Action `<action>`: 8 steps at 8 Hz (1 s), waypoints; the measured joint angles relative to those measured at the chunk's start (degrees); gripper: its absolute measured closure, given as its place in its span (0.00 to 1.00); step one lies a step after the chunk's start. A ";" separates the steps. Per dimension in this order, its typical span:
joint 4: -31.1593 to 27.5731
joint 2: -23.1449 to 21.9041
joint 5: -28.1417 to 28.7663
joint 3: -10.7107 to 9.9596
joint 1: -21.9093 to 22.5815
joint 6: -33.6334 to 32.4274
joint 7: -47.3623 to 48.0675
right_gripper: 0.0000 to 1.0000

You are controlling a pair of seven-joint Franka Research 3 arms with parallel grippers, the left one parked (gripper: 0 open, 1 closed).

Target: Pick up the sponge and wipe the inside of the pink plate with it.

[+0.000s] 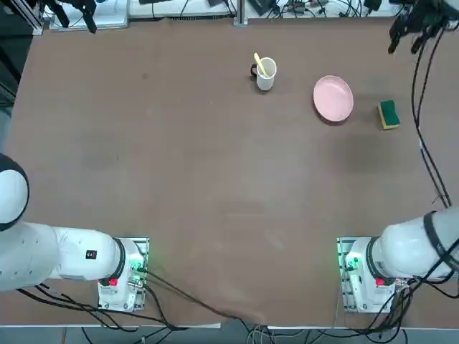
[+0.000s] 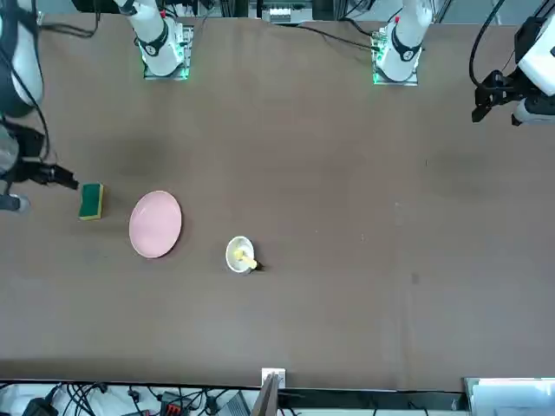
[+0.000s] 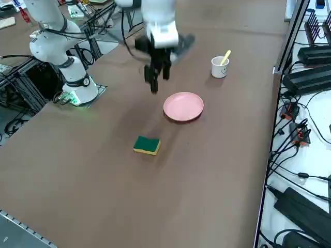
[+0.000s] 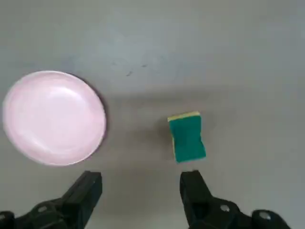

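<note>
- The right pincer is above the bench, fingers apart.
- The sponge is green on top, yellow below.
- It lies lower than the pincer.

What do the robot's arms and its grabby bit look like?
The arms are rounded and white with dark grey bands at the joints, and black cables run along them. The right gripper is black, with two chunky fingers and little round silver screws.
</note>
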 joint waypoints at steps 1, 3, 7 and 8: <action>-3.40 1.52 -0.07 -0.02 -1.52 4.71 -2.63 0.00; -8.89 4.63 -0.08 -0.06 -4.87 13.73 -8.79 0.00; -13.15 9.70 -0.09 -0.09 -9.55 23.05 -15.90 0.01; -13.17 10.51 -0.09 -0.08 -10.27 23.39 -16.49 0.02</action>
